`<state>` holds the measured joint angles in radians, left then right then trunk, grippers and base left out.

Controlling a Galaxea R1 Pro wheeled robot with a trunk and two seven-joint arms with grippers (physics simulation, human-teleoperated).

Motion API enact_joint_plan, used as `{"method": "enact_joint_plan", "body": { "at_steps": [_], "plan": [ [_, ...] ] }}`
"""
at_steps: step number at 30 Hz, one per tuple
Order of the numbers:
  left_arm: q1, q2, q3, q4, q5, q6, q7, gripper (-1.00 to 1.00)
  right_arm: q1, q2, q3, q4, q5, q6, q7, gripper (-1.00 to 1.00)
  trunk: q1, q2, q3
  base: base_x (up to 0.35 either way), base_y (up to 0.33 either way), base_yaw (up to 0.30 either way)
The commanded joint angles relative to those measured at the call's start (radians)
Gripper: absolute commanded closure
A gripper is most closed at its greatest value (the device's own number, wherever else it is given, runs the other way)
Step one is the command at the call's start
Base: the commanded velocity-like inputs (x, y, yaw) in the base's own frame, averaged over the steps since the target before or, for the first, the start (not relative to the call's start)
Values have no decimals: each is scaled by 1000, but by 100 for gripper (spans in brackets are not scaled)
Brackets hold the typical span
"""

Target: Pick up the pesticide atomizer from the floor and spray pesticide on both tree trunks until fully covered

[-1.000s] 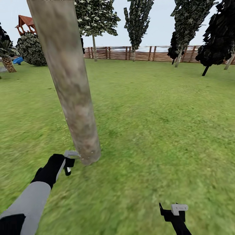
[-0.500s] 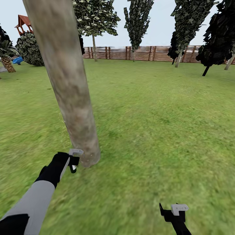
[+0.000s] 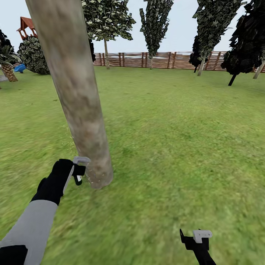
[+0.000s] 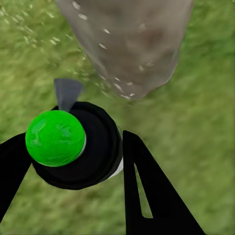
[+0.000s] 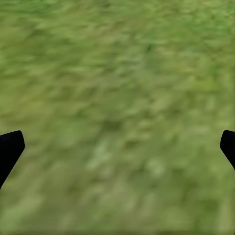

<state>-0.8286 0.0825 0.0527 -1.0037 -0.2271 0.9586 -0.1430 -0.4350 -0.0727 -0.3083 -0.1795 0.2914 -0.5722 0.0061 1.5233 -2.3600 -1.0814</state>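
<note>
The right gripper (image 3: 195, 235) hangs low over the grass (image 3: 176, 147) near the lawn's close edge, its fingers (image 5: 10, 147) spread wide with nothing between them. Farther in on the left side, the left gripper (image 3: 78, 171) is clenched on the atomizer (image 4: 73, 147), a black round body with a bright green cap (image 4: 55, 138) and a grey nozzle (image 4: 67, 93). The nozzle points at the foot of the trunk (image 3: 79, 99) just beside it, and pale specks dot the bark (image 4: 127, 44) and the grass close by. The trunk, thick and mottled beige and brown, rises from the lawn out of the picture's top. Beyond lies open lawn. At its far edge runs a brown slatted fence (image 3: 162, 60), with dark conifers (image 3: 154, 22) and a leafy tree (image 3: 106, 18) before it. In the far left corner stand a palm (image 3: 7, 66), a round shrub (image 3: 35, 55) and a red-roofed play frame (image 3: 27, 25).
</note>
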Motion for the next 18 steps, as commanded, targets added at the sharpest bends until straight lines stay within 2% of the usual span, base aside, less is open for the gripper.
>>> {"method": "enact_joint_plan", "body": {
  "at_steps": [1,2,5,13,15,18],
  "plan": [
    [-1,7,0,-11,4,10,-5,100,0,0,0,0,0,0,0,-100,0,0,0,0,0,0],
    [-3,19,1,-21,4,18,-17,100,0,0,0,0,0,0,0,-100,0,0,0,0,0,0],
    [0,34,2,-57,2,27,-75,100,0,0,0,0,-1,0,0,-100,0,0,0,0,0,0],
    [-9,39,2,-138,-5,39,-88,100,-1,-1,0,0,-1,0,0,-100,0,0,0,0,0,0],
    [-49,39,-2,-157,-4,57,-88,100,0,-1,0,0,-2,0,0,-100,0,0,0,0,0,19],
    [-76,40,-5,-152,-4,65,-89,100,0,-1,0,0,-2,0,0,-100,0,0,0,0,0,56]
  ]
}}
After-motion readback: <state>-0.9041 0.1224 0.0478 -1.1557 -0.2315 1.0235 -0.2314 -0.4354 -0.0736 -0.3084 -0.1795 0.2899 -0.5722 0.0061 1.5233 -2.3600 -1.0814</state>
